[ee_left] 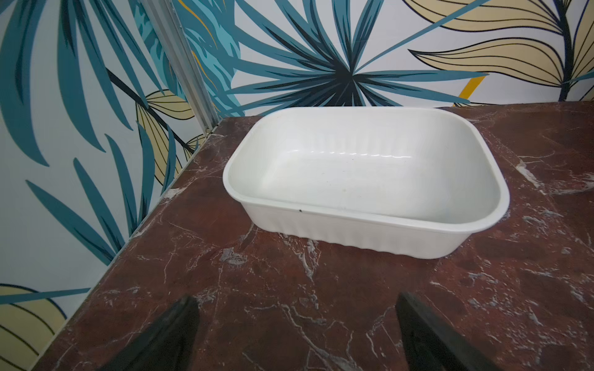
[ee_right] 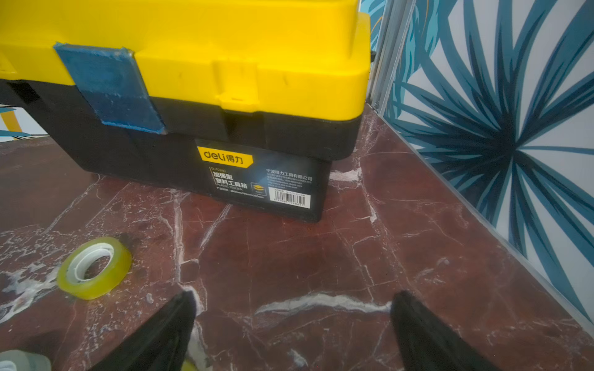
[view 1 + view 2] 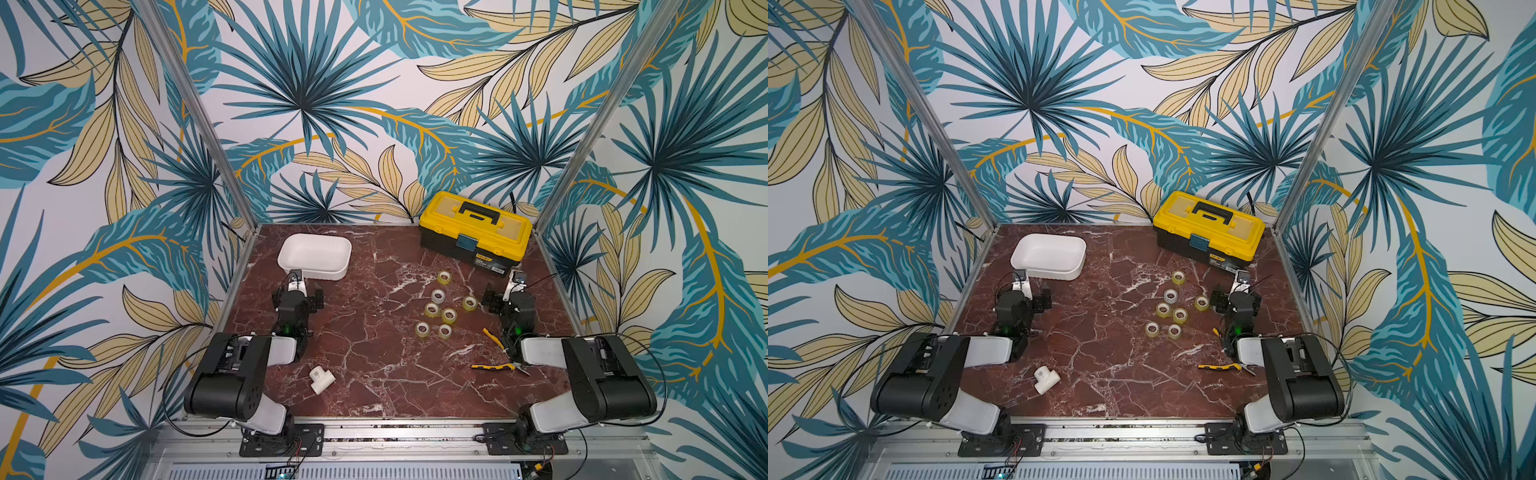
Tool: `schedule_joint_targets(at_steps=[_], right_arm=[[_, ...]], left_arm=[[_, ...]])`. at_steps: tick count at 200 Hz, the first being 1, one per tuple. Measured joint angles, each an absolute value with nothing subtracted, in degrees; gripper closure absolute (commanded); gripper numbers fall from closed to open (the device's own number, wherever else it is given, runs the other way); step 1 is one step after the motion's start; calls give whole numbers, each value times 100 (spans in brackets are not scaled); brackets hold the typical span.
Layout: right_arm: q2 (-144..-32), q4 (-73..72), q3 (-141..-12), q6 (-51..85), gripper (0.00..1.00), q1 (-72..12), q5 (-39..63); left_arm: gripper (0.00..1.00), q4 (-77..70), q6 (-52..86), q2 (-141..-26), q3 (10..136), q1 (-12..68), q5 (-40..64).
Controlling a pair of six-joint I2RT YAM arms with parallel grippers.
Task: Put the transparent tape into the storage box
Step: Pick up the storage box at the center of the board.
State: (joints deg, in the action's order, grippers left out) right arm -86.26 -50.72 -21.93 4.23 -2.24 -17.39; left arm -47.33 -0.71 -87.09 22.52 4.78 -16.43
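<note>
Just ahead of the right gripper (image 2: 294,297), the label (image 2: 257,173) on the toolbox (image 2: 205,57) read "deli 得力" and "加强型 塑料工具箱", with a barcode (image 2: 292,199).

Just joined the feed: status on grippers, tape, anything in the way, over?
Left gripper and right gripper open, empty. Seven tape rolls on table, none in storage box. Nothing between them.

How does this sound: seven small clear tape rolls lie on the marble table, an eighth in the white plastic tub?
No eighth: the white rectangular plastic tub is empty, as the left wrist view shows. The seven small yellowish tape rolls do lie on the red marble table.
</note>
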Motion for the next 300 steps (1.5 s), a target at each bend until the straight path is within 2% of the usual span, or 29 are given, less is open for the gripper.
schedule_joint_targets(at_steps=[208,232,263,282,300], right_arm=[[-8569,-4915,-2244,416,0,-224,-1715],[-8138,-3693,-2757,475,0,-226,-1800],[-7728,-1330,-4462,1179,0,-228,-1981],[-7754,220,-5540,1785,0,-231,-1955],[-7824,1264,-6110,2206,0,-222,-1525]], left_arm=[[0,-4486,-84,-8455,2257,478,-1540],[0,-3446,-23,-7806,2486,478,-1542],[0,-1876,183,-7054,3533,478,-1498],[0,-1074,366,-6925,4333,475,-1446],[0,-156,545,-7153,5293,447,-1350]])
